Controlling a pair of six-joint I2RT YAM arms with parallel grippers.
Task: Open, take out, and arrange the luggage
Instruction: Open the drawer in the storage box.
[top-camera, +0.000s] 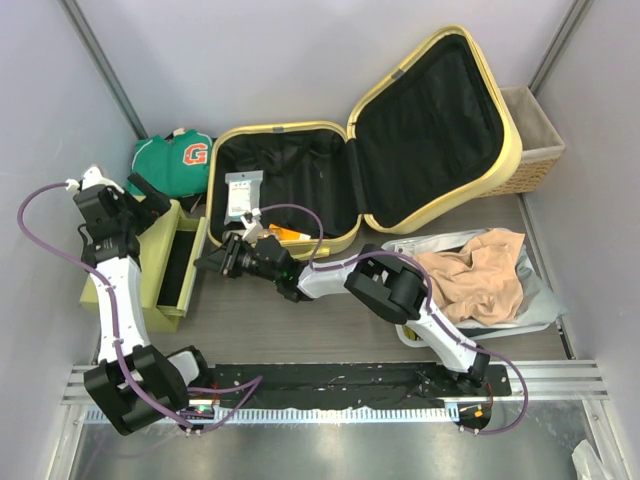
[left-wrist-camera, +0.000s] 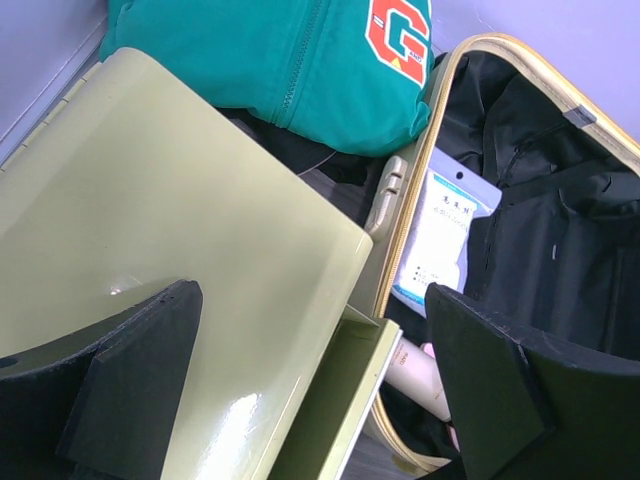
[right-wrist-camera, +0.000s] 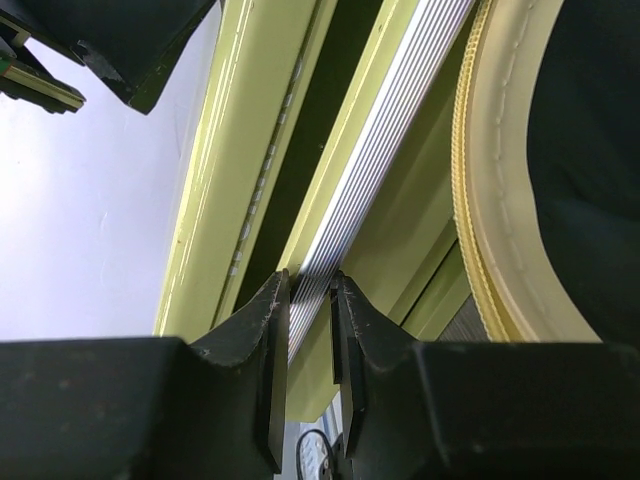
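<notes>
Right gripper (right-wrist-camera: 310, 280) fingers nearly together at the ribbed rim of the yellow-green box (left-wrist-camera: 150, 200), clamping undeterminable; left gripper (left-wrist-camera: 312, 295) spread apart above the box; luggage (top-camera: 430, 130) lies open at upper centre, right of the left gripper and behind the right one.

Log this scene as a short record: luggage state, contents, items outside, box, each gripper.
luggage: open, lid propped up at right
inside: white packet, tube
outside: green jersey behind box; beige garment on bag at right
box: left of luggage, drawer pulled out
left gripper: jaws open, above box
right gripper: jaws closed on drawer rim
</notes>
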